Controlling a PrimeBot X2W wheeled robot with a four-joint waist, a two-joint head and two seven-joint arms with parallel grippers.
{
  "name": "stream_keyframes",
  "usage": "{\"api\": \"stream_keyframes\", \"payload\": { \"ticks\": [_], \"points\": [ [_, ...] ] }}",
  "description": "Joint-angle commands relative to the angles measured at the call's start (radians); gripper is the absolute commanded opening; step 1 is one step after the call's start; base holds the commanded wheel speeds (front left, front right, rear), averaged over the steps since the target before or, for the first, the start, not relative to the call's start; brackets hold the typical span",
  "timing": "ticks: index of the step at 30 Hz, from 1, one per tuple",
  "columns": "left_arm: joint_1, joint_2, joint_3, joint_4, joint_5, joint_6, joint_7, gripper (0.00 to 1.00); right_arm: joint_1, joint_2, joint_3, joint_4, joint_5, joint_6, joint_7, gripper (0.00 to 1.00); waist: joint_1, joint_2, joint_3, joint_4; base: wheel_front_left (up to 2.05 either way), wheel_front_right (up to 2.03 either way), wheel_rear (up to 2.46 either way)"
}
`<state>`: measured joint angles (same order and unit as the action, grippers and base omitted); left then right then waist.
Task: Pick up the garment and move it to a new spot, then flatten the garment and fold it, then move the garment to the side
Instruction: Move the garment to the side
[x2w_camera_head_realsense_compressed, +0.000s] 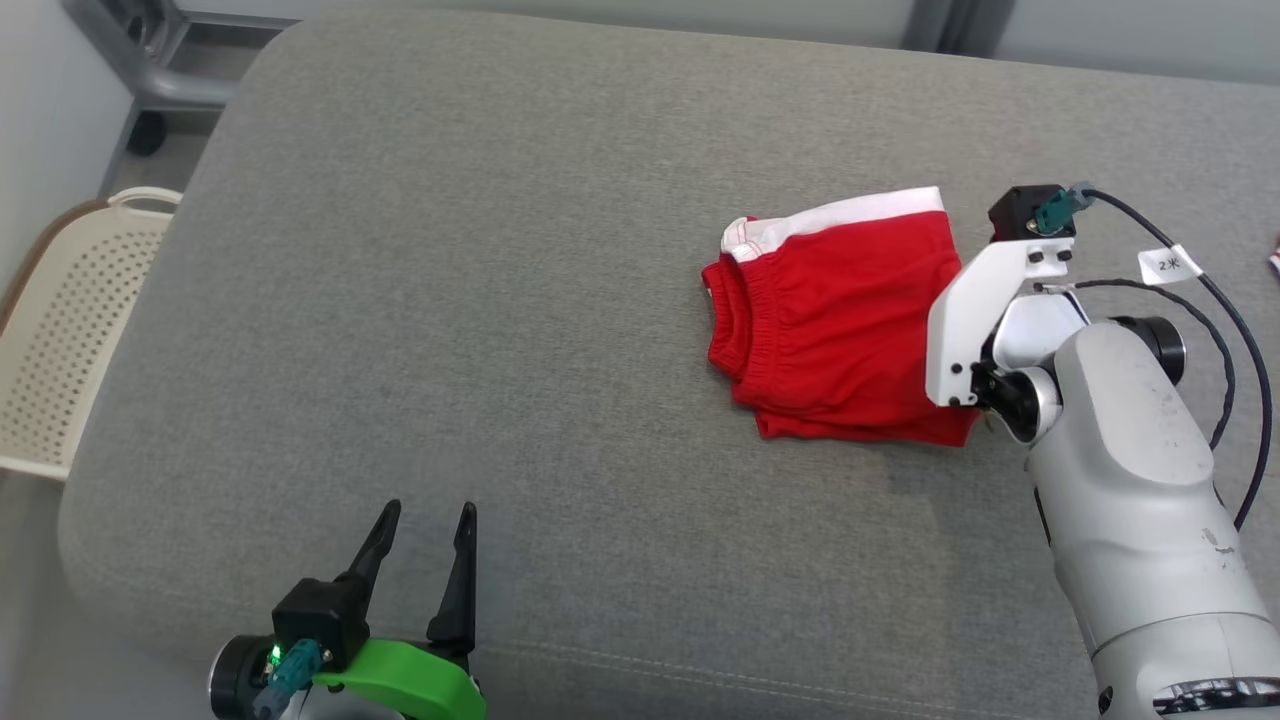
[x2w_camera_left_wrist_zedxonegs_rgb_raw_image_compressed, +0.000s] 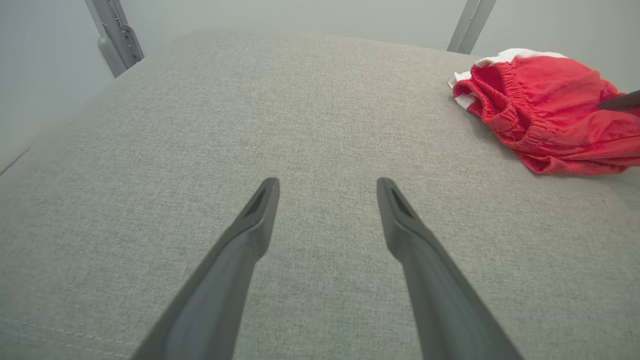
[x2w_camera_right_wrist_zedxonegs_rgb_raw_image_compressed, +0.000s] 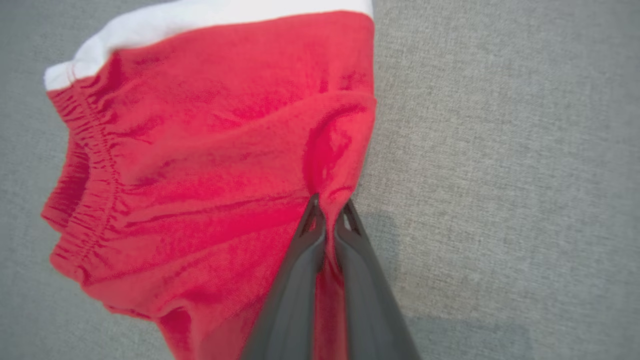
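Note:
The garment (x2w_camera_head_realsense_compressed: 835, 325) is a folded pair of red shorts with a white band, lying on the right half of the grey cushion (x2w_camera_head_realsense_compressed: 500, 300). In the right wrist view my right gripper (x2w_camera_right_wrist_zedxonegs_rgb_raw_image_compressed: 330, 215) is shut on a pinch of red cloth at the garment's (x2w_camera_right_wrist_zedxonegs_rgb_raw_image_compressed: 210, 165) right edge. In the head view the white wrist bracket hides those fingers. My left gripper (x2w_camera_head_realsense_compressed: 425, 530) stands open near the cushion's front left edge, nothing between its fingers (x2w_camera_left_wrist_zedxonegs_rgb_raw_image_compressed: 260, 210), far from the garment (x2w_camera_left_wrist_zedxonegs_rgb_raw_image_compressed: 545, 115).
A cream perforated basket (x2w_camera_head_realsense_compressed: 70, 330) stands on the floor at the cushion's left. Grey metal frame legs (x2w_camera_head_realsense_compressed: 160, 70) rise behind the far left corner. Black cables (x2w_camera_head_realsense_compressed: 1215, 300) loop off the right wrist. Bare cushion stretches left of the garment.

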<state>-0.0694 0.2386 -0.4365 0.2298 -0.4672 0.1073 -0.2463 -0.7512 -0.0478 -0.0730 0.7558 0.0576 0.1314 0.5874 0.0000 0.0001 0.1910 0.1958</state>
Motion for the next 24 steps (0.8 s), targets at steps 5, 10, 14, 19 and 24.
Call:
{"api": "stream_keyframes", "payload": {
  "ticks": [5, 10, 14, 19, 24],
  "points": [
    [-0.031, 0.014, -0.002, -0.015, 0.008, 0.002, 0.002, 1.00, -0.011, -0.005, 0.046, -0.087, -0.045, -0.002, 0.056, 0.00, 0.0000, -0.0001, 0.010, -0.147, 0.00, 0.00, 0.00],
    [-0.050, 0.022, -0.007, -0.026, 0.015, 0.001, 0.007, 1.00, -0.015, -0.026, 0.102, -0.173, -0.033, -0.002, 0.107, 0.00, 0.0000, -0.0001, 0.035, -0.242, 0.00, 0.00, 0.00],
    [-0.066, 0.033, -0.013, -0.026, 0.023, -0.008, 0.013, 1.00, -0.023, -0.048, 0.117, -0.218, -0.017, -0.002, 0.119, 0.00, 0.0000, -0.0001, 0.056, -0.302, 0.00, 0.00, 0.00],
    [-0.091, 0.052, -0.019, -0.042, 0.033, -0.008, 0.026, 1.00, -0.054, -0.075, 0.105, -0.239, -0.007, -0.002, 0.094, 0.00, 0.0000, -0.0001, 0.091, -0.355, 0.00, 0.00, 0.00],
    [-0.108, 0.067, -0.025, -0.059, 0.045, -0.007, 0.039, 1.00, -0.098, -0.123, 0.121, -0.218, -0.032, -0.002, 0.080, 0.00, 0.0000, -0.0001, 0.120, -0.386, 0.00, 0.00, 0.00]
  ]
}}
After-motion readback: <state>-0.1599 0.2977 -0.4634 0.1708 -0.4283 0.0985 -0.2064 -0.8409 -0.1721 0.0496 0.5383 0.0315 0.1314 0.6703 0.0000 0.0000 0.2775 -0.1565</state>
